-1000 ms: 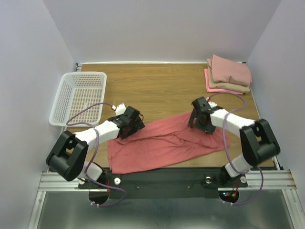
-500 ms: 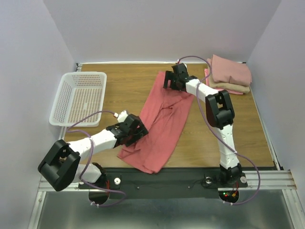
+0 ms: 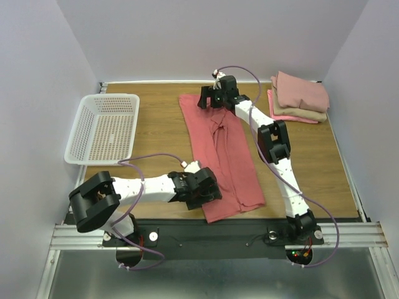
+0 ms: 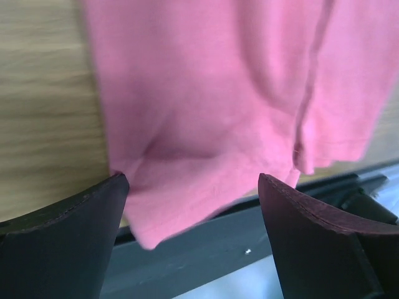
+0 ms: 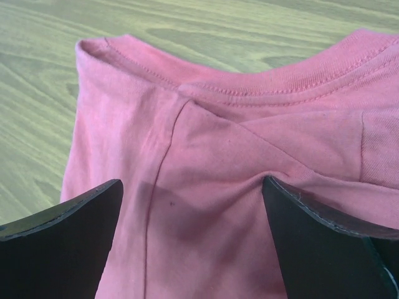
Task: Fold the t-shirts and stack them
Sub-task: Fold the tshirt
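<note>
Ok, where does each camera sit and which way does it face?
Top: above and behind the arm bases, looking down on the table; both arms show.
Left wrist: on the left arm, looking past the open left tool at the red shirt's near hem.
Right wrist: past the open right tool at the shirt's collar.
All three share the shirt.

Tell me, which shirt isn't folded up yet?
The big coral-red cloth t-shirt, lying stretched out in the middle. The other shirts sit folded in a pile at the far right corner.

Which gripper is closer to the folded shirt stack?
Right. The right gripper is at the far side, left of the stack; the left gripper is at the near edge.
</note>
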`<state>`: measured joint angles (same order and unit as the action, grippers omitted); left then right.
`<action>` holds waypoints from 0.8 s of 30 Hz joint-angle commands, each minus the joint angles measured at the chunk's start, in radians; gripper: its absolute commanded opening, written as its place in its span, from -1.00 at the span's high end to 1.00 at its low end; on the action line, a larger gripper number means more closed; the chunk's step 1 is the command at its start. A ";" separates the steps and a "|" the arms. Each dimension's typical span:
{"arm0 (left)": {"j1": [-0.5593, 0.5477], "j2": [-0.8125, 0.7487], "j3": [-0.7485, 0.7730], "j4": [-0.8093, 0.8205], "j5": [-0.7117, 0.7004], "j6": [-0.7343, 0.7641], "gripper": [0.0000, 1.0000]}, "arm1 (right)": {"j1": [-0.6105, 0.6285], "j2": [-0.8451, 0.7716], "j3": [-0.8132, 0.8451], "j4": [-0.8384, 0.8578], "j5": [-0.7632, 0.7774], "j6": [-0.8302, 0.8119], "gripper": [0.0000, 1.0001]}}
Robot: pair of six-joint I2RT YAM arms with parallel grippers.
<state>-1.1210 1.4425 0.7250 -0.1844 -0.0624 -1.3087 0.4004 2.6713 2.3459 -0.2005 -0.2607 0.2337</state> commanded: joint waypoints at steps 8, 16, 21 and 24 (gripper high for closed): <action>0.001 -0.244 0.126 -0.443 -0.296 -0.047 -0.97 | 0.003 -0.447 -0.281 -0.186 0.103 -0.014 -1.00; -0.003 -0.324 -0.010 -0.316 -0.188 -0.005 -0.97 | 0.002 -0.976 -0.945 -0.192 0.313 0.169 -1.00; -0.060 -0.309 -0.117 -0.158 -0.045 -0.010 -0.97 | 0.003 -1.359 -1.347 -0.209 0.293 0.315 -1.00; -0.118 -0.284 -0.133 -0.132 -0.039 -0.063 -0.97 | 0.002 -1.499 -1.551 -0.262 0.284 0.381 -1.00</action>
<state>-1.1873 1.1465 0.6018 -0.4084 -0.1486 -1.3342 0.4004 1.2793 0.9764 -0.3752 0.0063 0.4839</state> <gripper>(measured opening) 0.985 0.998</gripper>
